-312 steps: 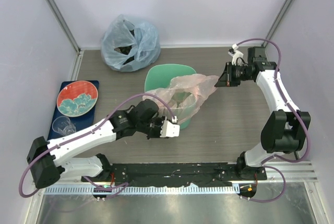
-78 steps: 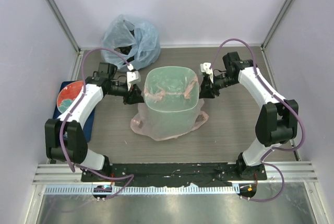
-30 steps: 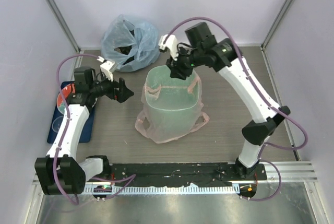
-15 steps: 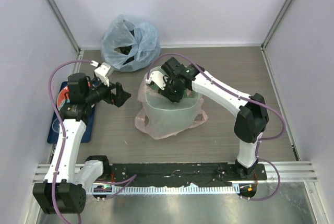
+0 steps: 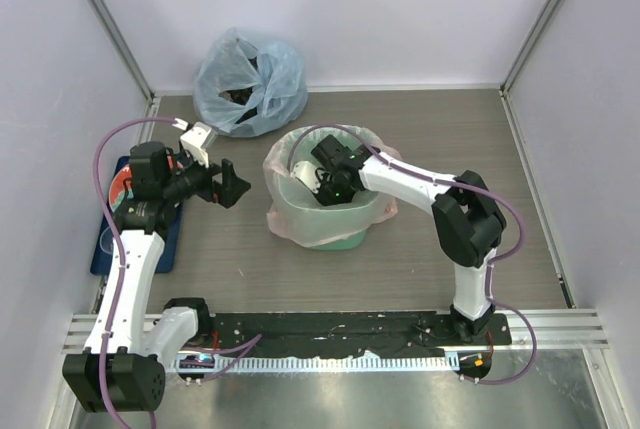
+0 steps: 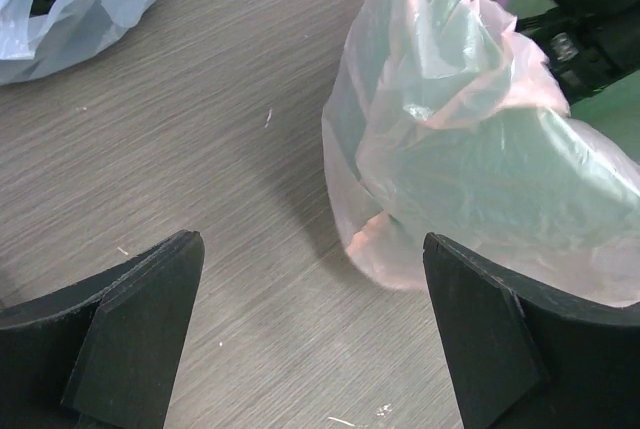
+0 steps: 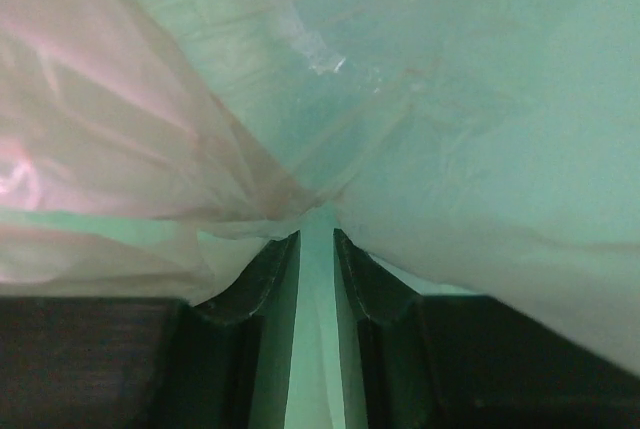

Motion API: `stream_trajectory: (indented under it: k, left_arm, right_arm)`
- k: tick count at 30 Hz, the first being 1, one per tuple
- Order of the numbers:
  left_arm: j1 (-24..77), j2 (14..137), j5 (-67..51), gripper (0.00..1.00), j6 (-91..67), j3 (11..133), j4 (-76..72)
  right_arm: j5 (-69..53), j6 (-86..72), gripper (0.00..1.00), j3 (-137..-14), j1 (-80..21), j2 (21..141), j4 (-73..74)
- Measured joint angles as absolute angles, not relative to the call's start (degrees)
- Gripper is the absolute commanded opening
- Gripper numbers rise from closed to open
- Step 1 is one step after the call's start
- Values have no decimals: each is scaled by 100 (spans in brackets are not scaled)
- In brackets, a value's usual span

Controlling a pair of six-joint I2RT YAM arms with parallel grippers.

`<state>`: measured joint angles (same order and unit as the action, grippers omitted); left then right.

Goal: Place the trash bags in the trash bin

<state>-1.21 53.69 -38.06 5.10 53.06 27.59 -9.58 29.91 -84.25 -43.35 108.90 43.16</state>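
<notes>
Right gripper [image 7: 316, 233] is nearly pressed together, pushing into the pink bag [image 5: 281, 163], and creases fan out from its tips. It sits down inside the mouth of the mint bin [image 5: 350, 240], arm reaching in from 3 o'clock. Left gripper [image 6: 312, 334] is spread wide, holds nothing, and hovers over the table [image 5: 440, 149], apart from the bag. Pink bag is thin, crinkly and translucent. It lines the bin, its top folded out over the rim and hanging as a skirt down the outer wall. Bin is at table centre, with left gripper at its 9 o'clock and blue bag [image 5: 250, 79] at 11 o'clock.
</notes>
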Motion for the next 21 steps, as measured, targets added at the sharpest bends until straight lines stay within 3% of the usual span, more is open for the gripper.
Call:
stream_trajectory:
  k: [8,21]
  left_arm:
    - [-121,5369,-3806,96,480,5336,2860]
    - [-121,5437,-3857,96,296,5651,2941]
  right_arm:
    - [-1070,3041,25,-8173,-4281,11393,4007]
    - [-1216,2958,25,-8235,-4278,11181,4064]
